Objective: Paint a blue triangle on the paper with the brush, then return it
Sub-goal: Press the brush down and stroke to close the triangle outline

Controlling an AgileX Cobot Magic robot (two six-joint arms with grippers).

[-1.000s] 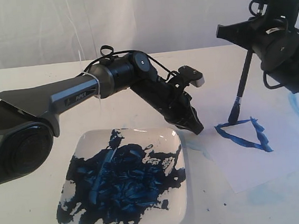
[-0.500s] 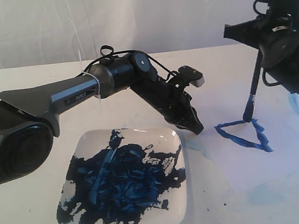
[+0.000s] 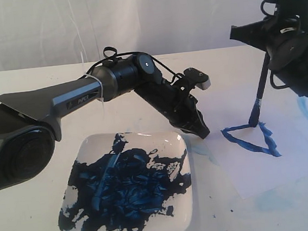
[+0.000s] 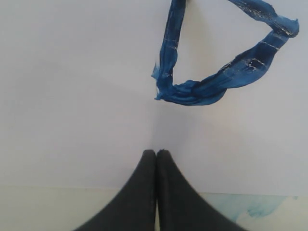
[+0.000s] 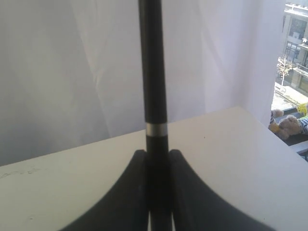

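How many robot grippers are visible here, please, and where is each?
2. The left gripper, shut, points down near the paper's edge, beside the blue triangle. The right gripper holds the brush upright, its tip at one triangle corner. None seems hidden.

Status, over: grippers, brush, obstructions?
Right gripper shut on the brush, tip at the blue triangle. Left gripper shut, empty, over the paper. Nothing in the way.
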